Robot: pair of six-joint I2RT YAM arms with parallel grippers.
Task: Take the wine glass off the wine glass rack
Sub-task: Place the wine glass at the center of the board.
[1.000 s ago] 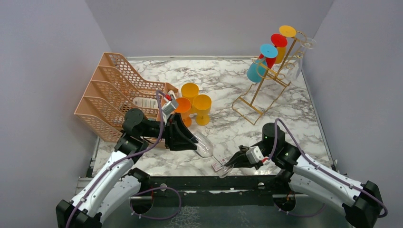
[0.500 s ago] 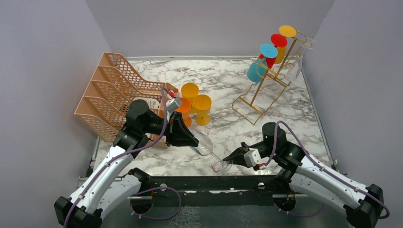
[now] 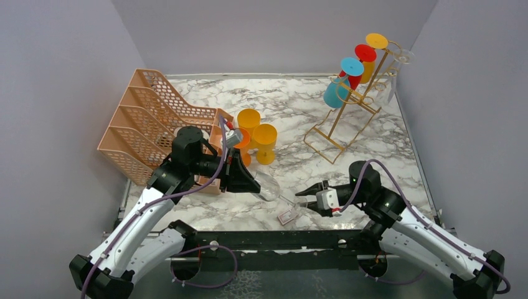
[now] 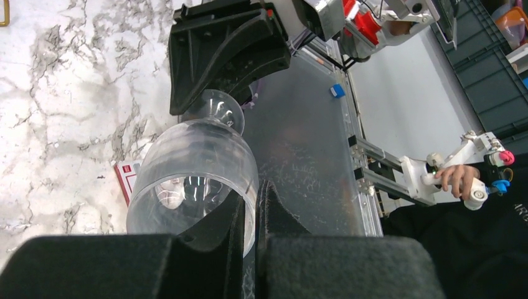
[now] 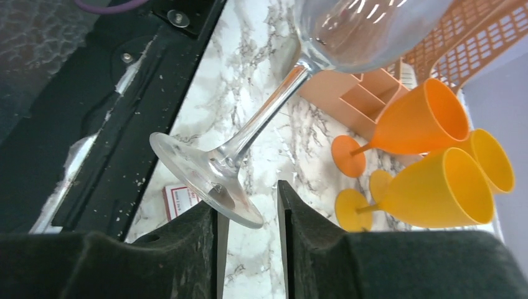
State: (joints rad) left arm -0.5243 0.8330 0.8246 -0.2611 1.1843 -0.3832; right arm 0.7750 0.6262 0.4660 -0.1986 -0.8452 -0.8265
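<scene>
Reading anything from the top view?

Only a small red-edged white card (image 3: 287, 217) on the marble worktop (image 3: 373, 156), and its print is too small to read. The wine glass (image 3: 269, 190) lies tilted near the front edge, well apart from the gold wine glass rack (image 3: 339, 118), where coloured glasses hang. The left hand (image 3: 254, 185) grips its bowl. The right hand (image 3: 304, 193) sits just beside its foot, fingers spread.

And the left wrist view?

The left hand (image 4: 252, 193) is clamped on the rim of the wine glass (image 4: 187, 174), with the glass wall between its fingers. The foot points toward the right hand (image 4: 227, 53). The card (image 4: 126, 179) shows a red border, nothing legible.

Right wrist?

The wine glass (image 5: 261, 115) slants across, its foot right ahead of the parted fingers (image 5: 155, 261) of the right hand (image 5: 248, 199), which holds nothing. Whether they touch, I cannot tell. Orange and yellow goblets (image 5: 429, 118) stand behind.
</scene>
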